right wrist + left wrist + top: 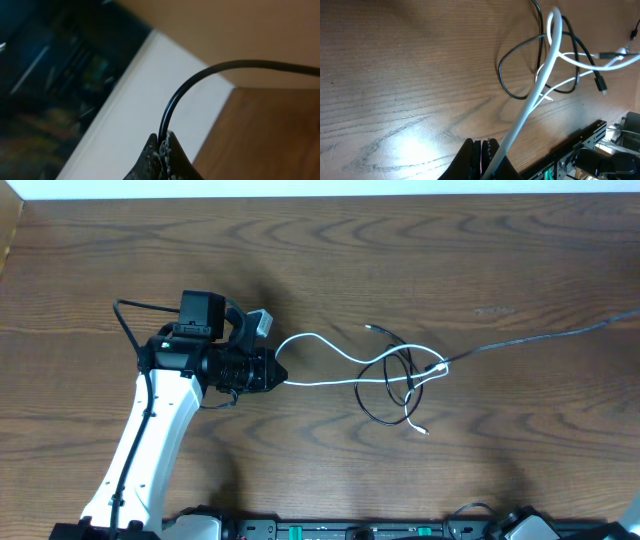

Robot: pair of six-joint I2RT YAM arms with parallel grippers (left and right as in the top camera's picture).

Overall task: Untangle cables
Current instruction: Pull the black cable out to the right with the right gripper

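Nearest the overhead camera, the left arm (150,440) is seen raised above the left half of the counter (300,240), white in its lower link and black at the wrist.

The left gripper (278,373) points to the right. In the left wrist view the fingers (470,157) are seen pressed onto the white cable (535,95), which is pinched between them and rises away from them clear of the wood.

From that grip the white cable (330,382) is carried rightward in two strands to the tangle (405,380), which lies a little right of the counter's middle. There it is crossed several times by the black cable (540,338). A black loop is laid flat on the counter at the lower left of the crossing. One white plug end (422,430) rests just below the tangle, and one black plug end (370,327) just above and to its left.

From the tangle the black cable is drawn out in a long line toward the right edge of the overhead view, where it passes out of frame.

The right gripper (161,145) is recorded only by its own wrist camera. Its fingers (175,155) are closed together on the black cable (200,75), which arches up out of them and off to the right, above a corner of the counter (270,140).
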